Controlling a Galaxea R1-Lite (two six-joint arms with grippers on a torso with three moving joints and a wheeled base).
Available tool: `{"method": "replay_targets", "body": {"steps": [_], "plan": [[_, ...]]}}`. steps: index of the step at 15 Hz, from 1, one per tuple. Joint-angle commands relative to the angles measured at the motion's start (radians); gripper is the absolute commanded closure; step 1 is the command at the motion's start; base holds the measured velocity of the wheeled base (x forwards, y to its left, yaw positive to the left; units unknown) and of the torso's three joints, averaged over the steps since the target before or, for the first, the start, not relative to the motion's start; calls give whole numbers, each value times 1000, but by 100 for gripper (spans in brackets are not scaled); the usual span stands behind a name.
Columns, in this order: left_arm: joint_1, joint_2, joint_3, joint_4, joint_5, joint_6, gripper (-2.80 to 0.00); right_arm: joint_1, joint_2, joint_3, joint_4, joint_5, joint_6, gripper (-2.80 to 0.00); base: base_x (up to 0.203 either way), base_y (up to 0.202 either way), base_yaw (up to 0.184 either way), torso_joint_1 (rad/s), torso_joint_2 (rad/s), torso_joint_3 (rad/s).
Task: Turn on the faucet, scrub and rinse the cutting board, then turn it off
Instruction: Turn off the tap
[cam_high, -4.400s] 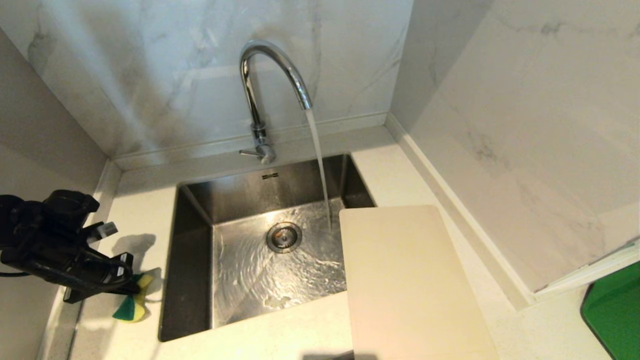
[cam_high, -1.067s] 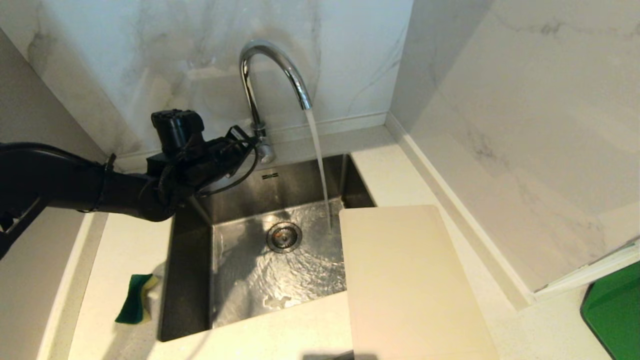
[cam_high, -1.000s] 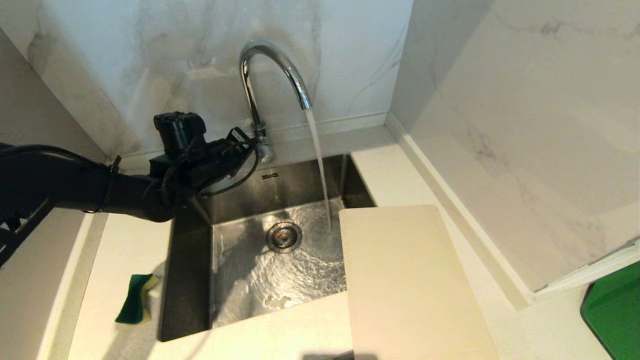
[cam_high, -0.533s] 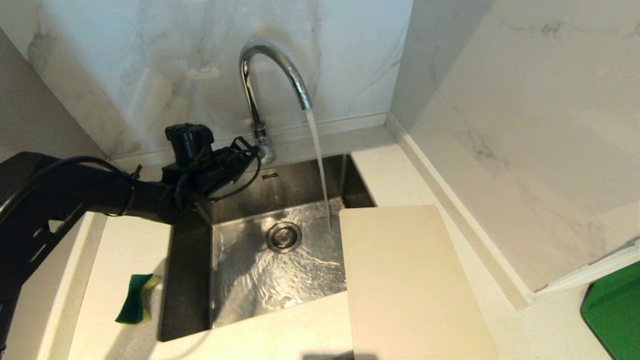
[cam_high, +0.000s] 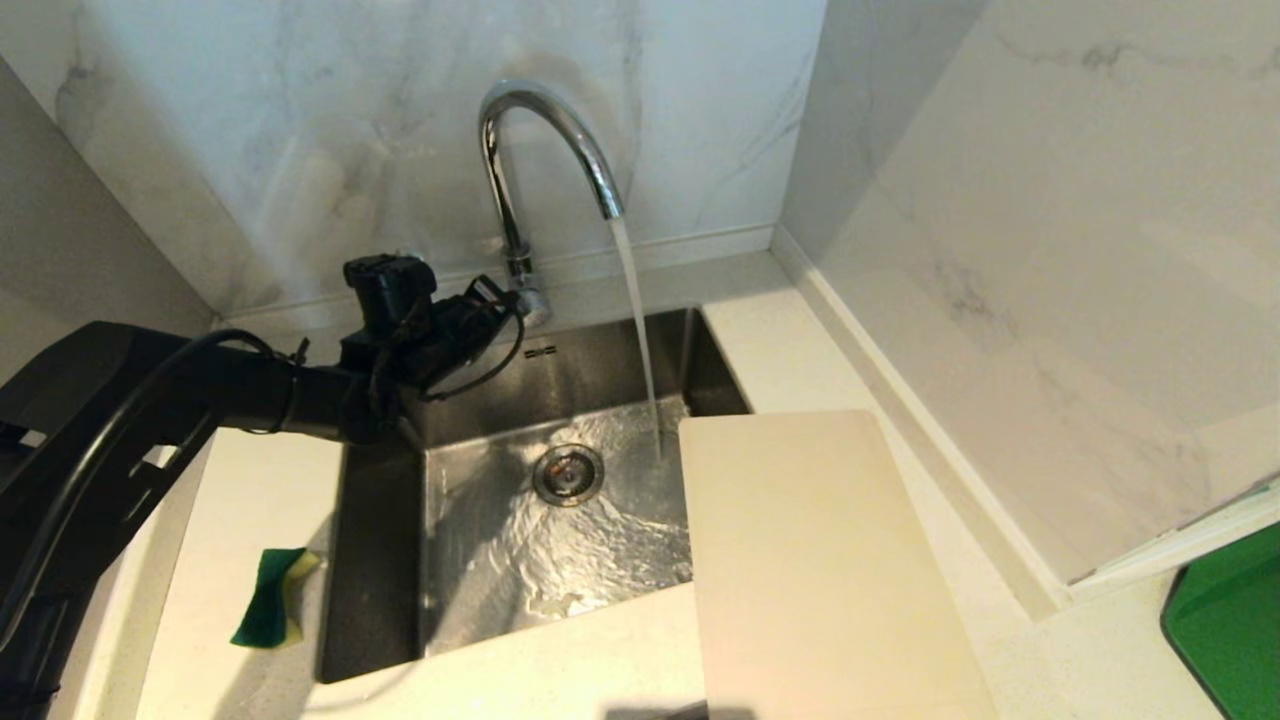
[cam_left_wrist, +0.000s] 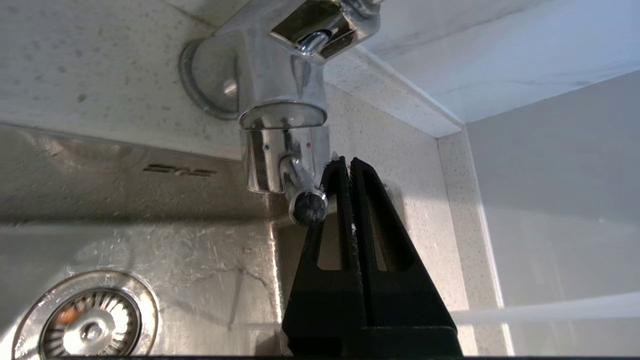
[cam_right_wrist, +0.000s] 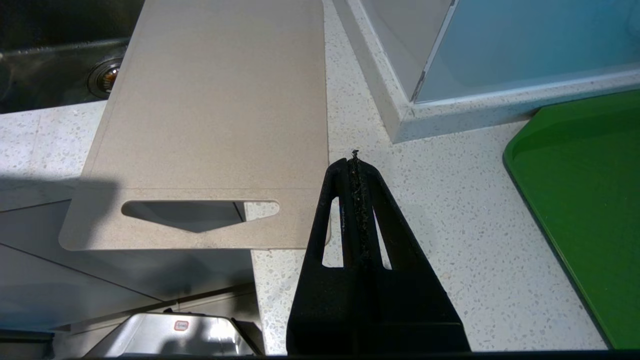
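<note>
Left wrist view: left gripper clenched, empty, fingertips against the faucet lever; chrome gooseneck running water; right gripper clenched

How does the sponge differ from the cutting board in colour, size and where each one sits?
The sponge is green and yellow; the cutting board is plain cream-white. The sponge is small; the cutting board is much larger and flat, with a handle slot. The sponge lies on the counter left of the sink; the cutting board lies on the right, one end overhanging the basin. Neither is held by a gripper.
</note>
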Motion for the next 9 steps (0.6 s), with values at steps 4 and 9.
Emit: {"method": "replay_targets", "body": {"steps": [4, 9], "plan": [[43, 75, -99, 4, 3, -9, 0, 0, 1, 0, 0, 0, -1, 0, 0, 0, 0, 0, 0, 0], [78, 113, -164, 11, 7, -13, 0, 0, 1, 0, 3, 0, -3, 0, 0, 0, 0, 0, 0, 0]]}}
